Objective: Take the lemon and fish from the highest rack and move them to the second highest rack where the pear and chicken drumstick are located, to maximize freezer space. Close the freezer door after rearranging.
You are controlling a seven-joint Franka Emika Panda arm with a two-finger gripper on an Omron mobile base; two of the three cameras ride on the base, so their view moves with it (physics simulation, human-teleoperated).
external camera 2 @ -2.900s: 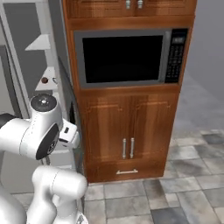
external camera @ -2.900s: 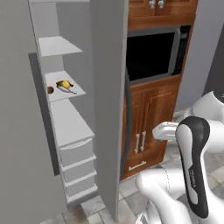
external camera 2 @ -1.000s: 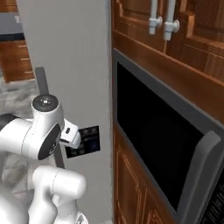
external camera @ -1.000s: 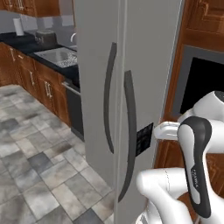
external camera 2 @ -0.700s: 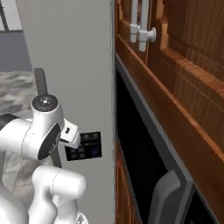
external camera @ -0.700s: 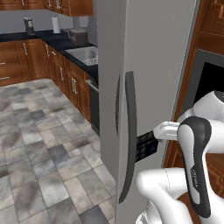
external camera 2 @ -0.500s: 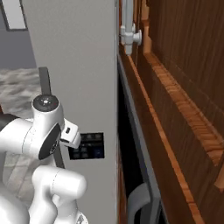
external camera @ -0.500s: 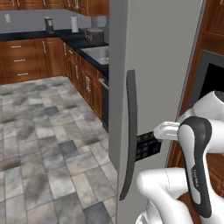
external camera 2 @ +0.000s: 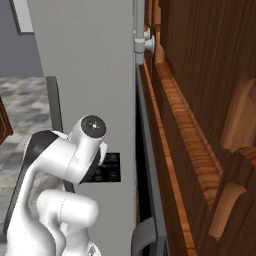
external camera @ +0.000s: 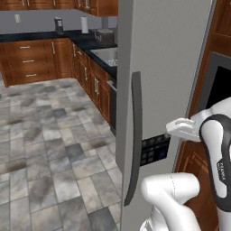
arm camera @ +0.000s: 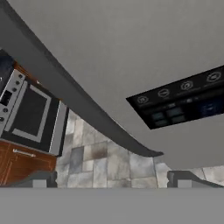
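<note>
Two fingertips of the open tool (arm camera: 112, 179) are facing the freezer door (external camera: 176, 67), its handle (external camera: 134, 140) running alongside.

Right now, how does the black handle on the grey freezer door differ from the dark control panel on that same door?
The black handle is long, slim, slightly curved, and stands out from the freezer door; the control panel is a short, wide rectangle lying flat in the surface. The handle is plain, while the panel carries small buttons and round icons. The handle runs vertically; the panel runs sideways. Both are dark against the matte grey.
</note>
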